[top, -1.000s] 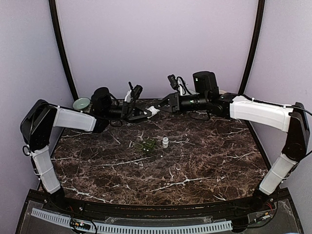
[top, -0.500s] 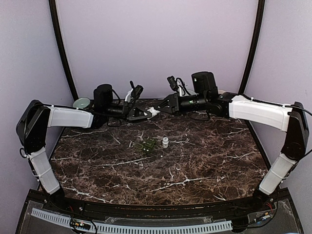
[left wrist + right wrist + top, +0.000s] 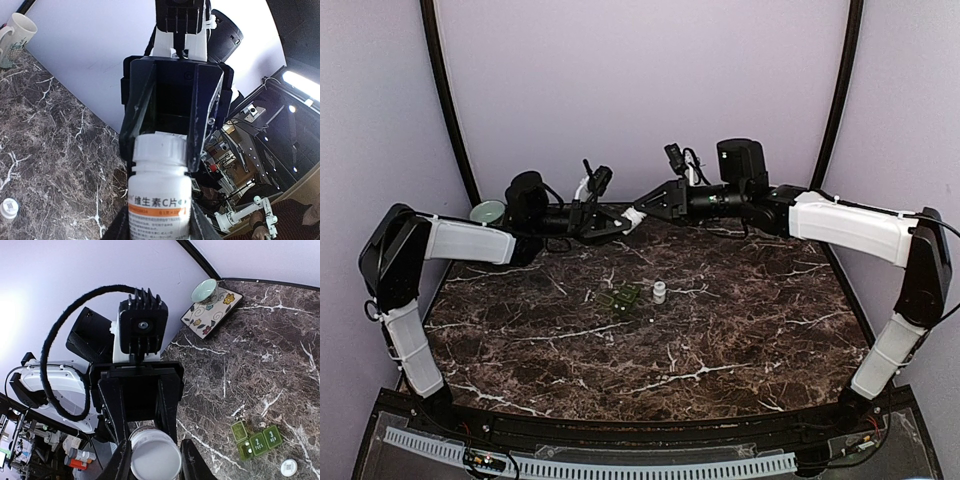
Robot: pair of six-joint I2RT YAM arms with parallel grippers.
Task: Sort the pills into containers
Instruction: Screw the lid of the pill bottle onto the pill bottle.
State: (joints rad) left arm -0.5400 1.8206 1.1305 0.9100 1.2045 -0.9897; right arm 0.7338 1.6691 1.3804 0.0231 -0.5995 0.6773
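A white pill bottle [image 3: 159, 195] with an orange-striped label hangs in the air over the back of the table, seen small in the top view as the bottle [image 3: 634, 217]. My left gripper [image 3: 160, 222] is shut on its body. Facing it, my right gripper [image 3: 155, 460] is shut on the bottle's white cap [image 3: 155, 456]. The green pill organizer [image 3: 620, 298] lies mid-table with one lid open, and small white pills show in the open cell of the organizer [image 3: 255, 441]. A small white bottle [image 3: 659, 291] stands just right of it.
A pale green bowl [image 3: 487, 212] sits at the back left corner, on a flowered square plate [image 3: 210, 313]. A white mug [image 3: 14, 37] stands against the back wall. The purple walls close in the table on three sides.
Both grippers, joined on the bottle, have lifted slightly; the right wrist has risen and levelled. The grips look unchanged.
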